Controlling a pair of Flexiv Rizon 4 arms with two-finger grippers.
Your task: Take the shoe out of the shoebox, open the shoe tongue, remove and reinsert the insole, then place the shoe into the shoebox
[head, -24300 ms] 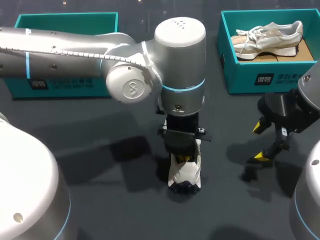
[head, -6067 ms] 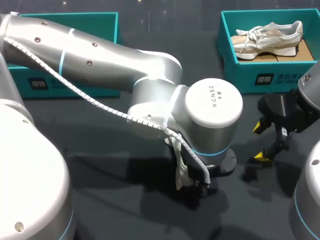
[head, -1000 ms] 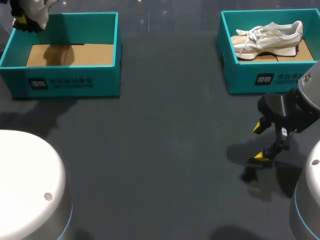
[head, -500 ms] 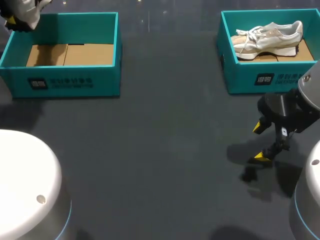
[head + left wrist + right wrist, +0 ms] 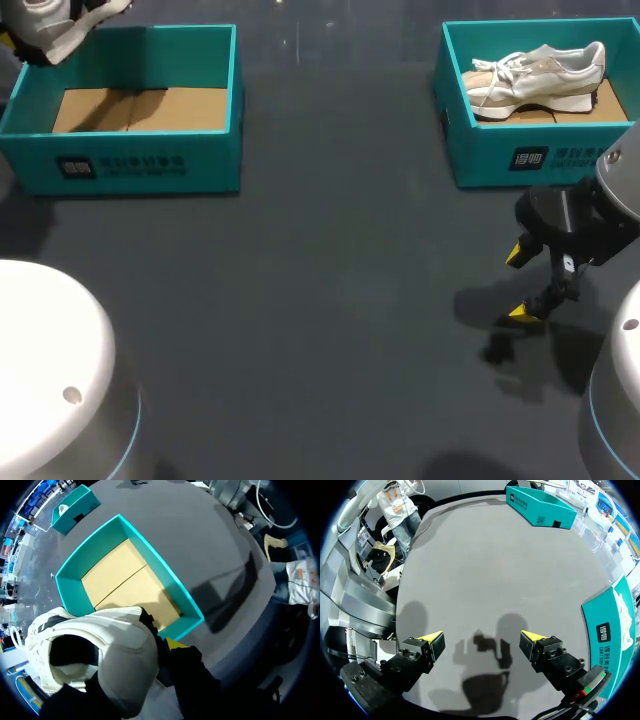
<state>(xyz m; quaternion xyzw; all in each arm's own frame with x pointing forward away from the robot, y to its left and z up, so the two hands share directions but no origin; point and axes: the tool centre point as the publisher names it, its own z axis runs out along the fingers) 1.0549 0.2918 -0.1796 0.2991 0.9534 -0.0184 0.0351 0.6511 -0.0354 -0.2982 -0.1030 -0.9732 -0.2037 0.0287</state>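
Right now your left gripper [image 5: 167,647] is holding the white shoe [image 5: 95,645] up in the air. It is gripping what looks like the heel end, and only one yellow tip is showing because the shoe is hiding the other. The shoe is hanging by a corner of the empty left shoebox [image 5: 130,165], not over the middle of its brown floor. So if you are letting go here, I think the shoe is going to land on the blue wall or tip out onto the table [image 5: 330,290]. If you are bringing it down too low while sliding it across, the shoe may bump the wall and push the box away. The grip is at one end only, so the long part is hanging free, and a quick swing may make the shoe twist or slip out. Your right gripper [image 5: 518,284] is waiting wide open with nothing in it, low over the table near the right shoebox [image 5: 540,155] where the other shoe [image 5: 535,75] is lying. It is well apart from the left box, so it is not helping if the shoe falls.
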